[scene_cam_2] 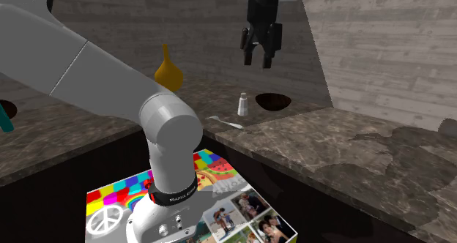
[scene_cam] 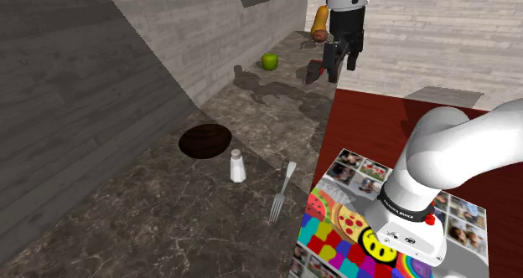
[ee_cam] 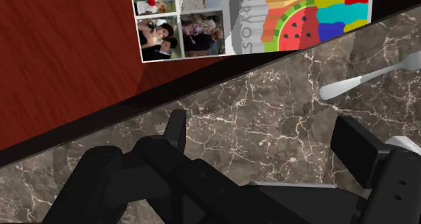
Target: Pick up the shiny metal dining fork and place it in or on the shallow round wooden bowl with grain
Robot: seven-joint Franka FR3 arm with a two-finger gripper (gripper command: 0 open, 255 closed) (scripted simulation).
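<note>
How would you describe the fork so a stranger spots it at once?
Start at the dark veined countertop beside the picture-covered stand. Near its edge, between the stand and a white shaker, lies the fork. It alone is slim, silvery and pronged.

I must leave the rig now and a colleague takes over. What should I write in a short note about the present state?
Hand: open, empty, high above the counter.
Fork: lies flat on the marble counter, close to the stand, not grasped.
Bowl: dark, round, empty, on the same counter. A white shaker stands roughly between fork and bowl.
Done: nothing yet.
Left: bring the hand down over the fork, grasp it, lift, carry it past the shaker, set it in the bowl.
</note>
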